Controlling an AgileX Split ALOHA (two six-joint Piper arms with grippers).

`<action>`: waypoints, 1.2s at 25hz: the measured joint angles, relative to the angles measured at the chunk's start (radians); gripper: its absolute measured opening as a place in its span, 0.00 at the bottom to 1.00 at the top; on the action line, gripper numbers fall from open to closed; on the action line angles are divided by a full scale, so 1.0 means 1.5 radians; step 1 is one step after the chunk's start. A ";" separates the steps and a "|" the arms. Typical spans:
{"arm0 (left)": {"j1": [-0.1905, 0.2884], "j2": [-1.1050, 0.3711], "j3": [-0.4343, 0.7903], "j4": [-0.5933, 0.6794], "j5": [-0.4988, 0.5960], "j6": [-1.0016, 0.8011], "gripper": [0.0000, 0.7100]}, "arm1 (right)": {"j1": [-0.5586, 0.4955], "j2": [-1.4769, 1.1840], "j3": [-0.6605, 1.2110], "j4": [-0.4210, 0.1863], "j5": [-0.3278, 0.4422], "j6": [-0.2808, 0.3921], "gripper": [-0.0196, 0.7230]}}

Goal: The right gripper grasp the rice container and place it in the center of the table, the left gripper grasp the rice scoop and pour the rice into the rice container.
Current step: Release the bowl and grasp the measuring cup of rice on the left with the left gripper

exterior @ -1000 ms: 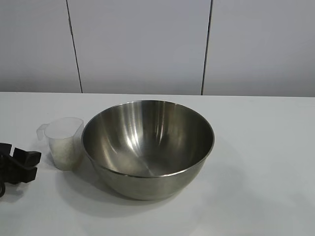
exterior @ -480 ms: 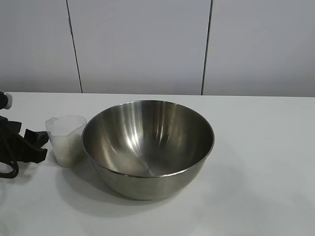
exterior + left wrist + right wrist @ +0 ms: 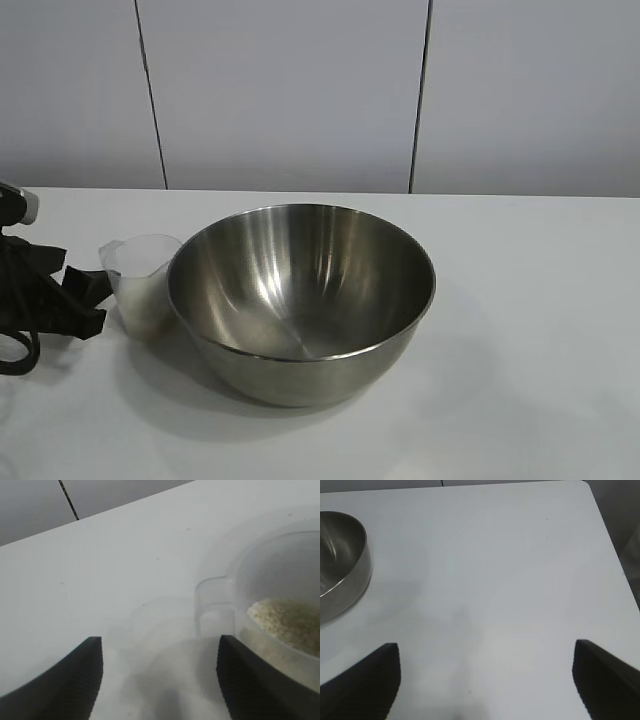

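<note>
Since the earlier exterior frame, the left gripper (image 3: 95, 295) has advanced to the rice scoop (image 3: 142, 280), beside the rice container (image 3: 300, 300). Left wrist: fingers (image 3: 75, 680) apart, handle apparently between them; closing comes next. Right wrist: right gripper (image 3: 485, 680) spread, idle.

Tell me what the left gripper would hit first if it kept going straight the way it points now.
Most likely the rice scoop. The left gripper stands open just beside it, and in its wrist view the scoop's handle sits ahead between the fingers. The rice container lies directly behind; exact depth is unclear.
</note>
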 joint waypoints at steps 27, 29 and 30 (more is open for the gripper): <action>0.000 0.000 -0.033 0.020 0.000 -0.087 0.67 | 0.000 0.000 0.000 0.000 0.000 0.000 0.89; 0.000 0.001 -0.035 0.020 0.000 -0.087 0.67 | 0.000 0.000 0.000 0.000 0.000 0.000 0.89; 0.000 0.002 -0.035 0.020 0.000 -0.087 0.67 | 0.000 0.000 0.000 0.000 0.000 0.000 0.89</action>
